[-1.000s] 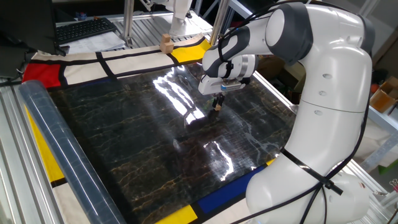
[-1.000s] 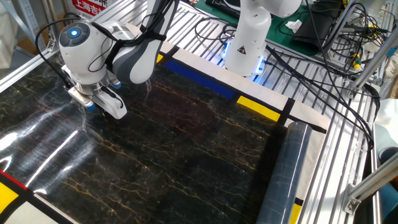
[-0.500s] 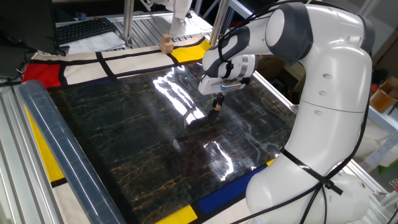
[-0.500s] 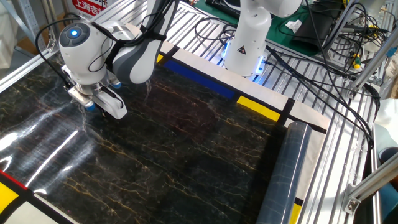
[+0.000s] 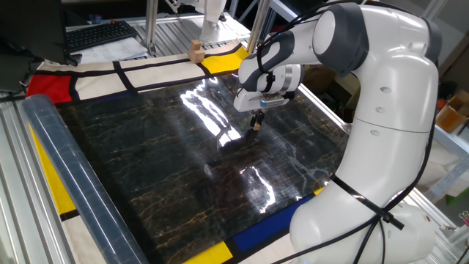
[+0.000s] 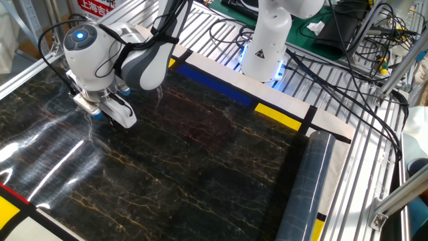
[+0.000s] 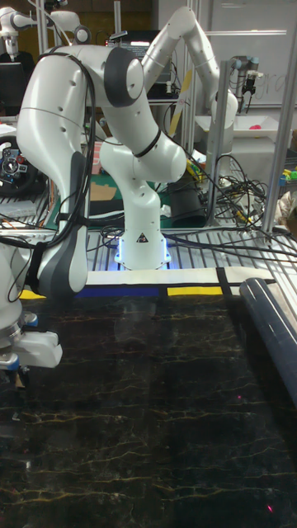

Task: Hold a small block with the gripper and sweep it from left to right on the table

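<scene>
The gripper [image 5: 256, 122] points straight down over the right half of the black marble table [image 5: 161, 169], its dark fingers shut on the small block [image 5: 256, 127]. The block is a tiny tan speck at the fingertips, on or just above the glossy surface. In the other fixed view the white hand hides the fingers, and only the gripper [image 6: 94, 118] base with blue parts shows above the table [image 6: 187, 167]. The tall fixed view has the gripper [image 7: 15, 375] at its left edge, low over the table [image 7: 165, 412]; the block is hidden there.
A larger tan wooden block [image 5: 195, 50] stands on the white border at the far edge. A long grey roll [image 5: 80, 183] lies along the left side of the table, also seen as the roll [image 6: 304, 187]. Cables and this robot's own base [image 6: 264, 47] sit beyond the blue panel.
</scene>
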Controlling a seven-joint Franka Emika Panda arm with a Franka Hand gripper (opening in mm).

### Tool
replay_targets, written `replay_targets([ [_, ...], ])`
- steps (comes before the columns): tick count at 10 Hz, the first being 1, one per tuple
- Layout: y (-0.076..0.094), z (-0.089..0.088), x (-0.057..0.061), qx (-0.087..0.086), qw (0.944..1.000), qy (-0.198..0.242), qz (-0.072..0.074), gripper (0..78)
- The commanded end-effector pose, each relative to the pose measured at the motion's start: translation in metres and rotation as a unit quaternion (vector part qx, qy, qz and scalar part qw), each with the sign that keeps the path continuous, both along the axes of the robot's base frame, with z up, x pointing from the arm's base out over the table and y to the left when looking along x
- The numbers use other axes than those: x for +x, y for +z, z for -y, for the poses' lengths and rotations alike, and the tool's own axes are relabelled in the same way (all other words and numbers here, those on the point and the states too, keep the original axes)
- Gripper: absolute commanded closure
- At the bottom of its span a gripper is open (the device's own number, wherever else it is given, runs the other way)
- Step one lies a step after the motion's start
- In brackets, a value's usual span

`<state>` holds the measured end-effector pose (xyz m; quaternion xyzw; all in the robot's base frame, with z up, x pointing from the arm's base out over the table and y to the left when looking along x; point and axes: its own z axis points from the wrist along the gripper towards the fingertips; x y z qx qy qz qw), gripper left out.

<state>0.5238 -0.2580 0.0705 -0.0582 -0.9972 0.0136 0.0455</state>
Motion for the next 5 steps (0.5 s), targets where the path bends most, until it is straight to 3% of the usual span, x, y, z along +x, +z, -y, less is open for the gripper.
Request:
replay_targets([
  [1, 0.0015, 0.0006, 0.0010, -0.001, 1.0000, 0.000, 0.002, 76.2],
  [5, 0.0015, 0.0006, 0.0010, 0.001, 1.0000, -0.003, 0.003, 76.2],
])
